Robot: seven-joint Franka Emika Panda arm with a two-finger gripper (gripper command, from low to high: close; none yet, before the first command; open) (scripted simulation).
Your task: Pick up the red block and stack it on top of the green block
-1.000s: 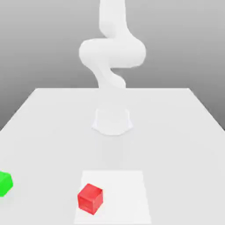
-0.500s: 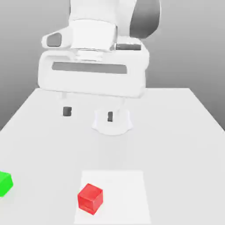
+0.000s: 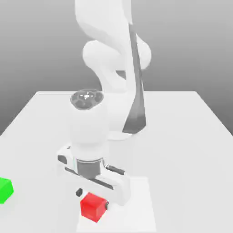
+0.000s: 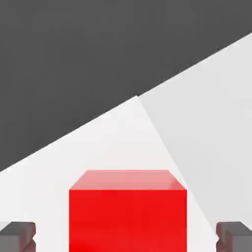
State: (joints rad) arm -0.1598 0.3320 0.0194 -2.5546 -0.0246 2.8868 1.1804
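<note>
The gripper point(image 3: 93, 199) is positioned low over the red block point(image 3: 93, 207), which rests on the counter point(image 3: 182, 150) near its front edge. The jaws are spread wide, one dark fingertip point(image 4: 17, 235) on each side of the block with clear gaps, so that closing can centre it. The green block point(image 3: 5, 189) sits well apart, toward the exterior view's left, as the stacking target.

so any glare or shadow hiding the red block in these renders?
Exterior view: flat, even light; red block reads clean, its top edge partly covered by the gripper. Hand view: block sharp and glare-free between the open fingers, dark background above the table.
</note>
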